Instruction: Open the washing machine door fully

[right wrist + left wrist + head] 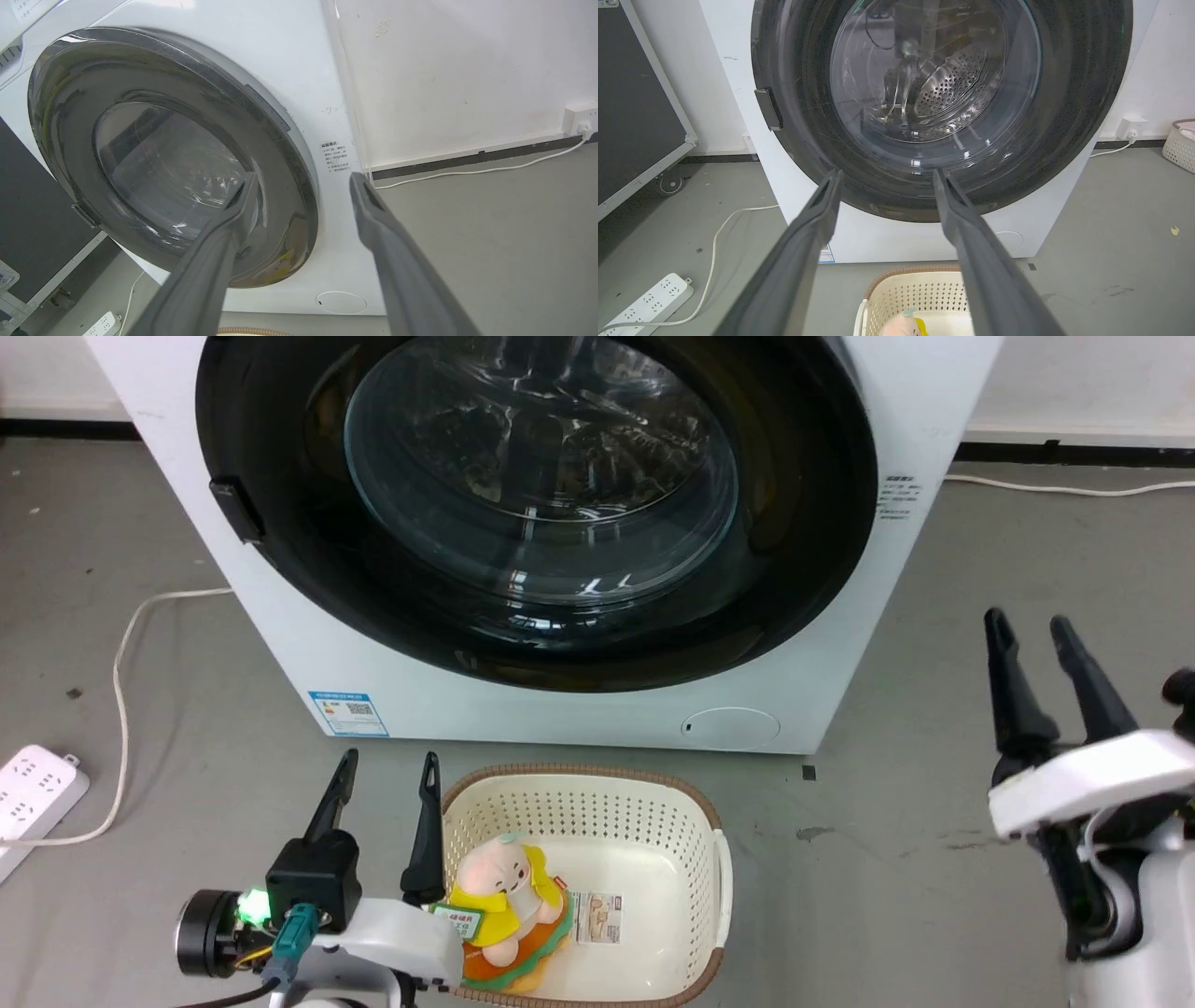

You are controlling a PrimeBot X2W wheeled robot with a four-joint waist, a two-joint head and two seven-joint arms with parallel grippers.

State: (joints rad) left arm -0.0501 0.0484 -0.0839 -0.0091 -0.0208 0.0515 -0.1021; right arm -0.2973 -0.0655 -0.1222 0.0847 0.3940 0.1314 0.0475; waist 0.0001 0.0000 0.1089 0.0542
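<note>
The washing machine door [532, 495] is a large glossy black disc with a bulging glass centre, lying flush against the white machine front. Its small black side tab [234, 510] sits on the left rim. In the left wrist view the door [938, 93] stands ahead with the tab [768, 108] at its left edge. My left gripper [387, 775] is open, low in front of the machine, well below the tab. My right gripper [1032, 633] is open at the right, off the machine's corner. The right wrist view shows the door [154, 154] from the side, with the gripper [301, 182] open before it.
A cream perforated basket [709, 859] holding a plush toy [509, 910] stands on the grey floor just before the machine. A white power strip [33, 793] and its cable [126, 653] lie at the left. A small round white flap [730, 728] marks the machine's lower right.
</note>
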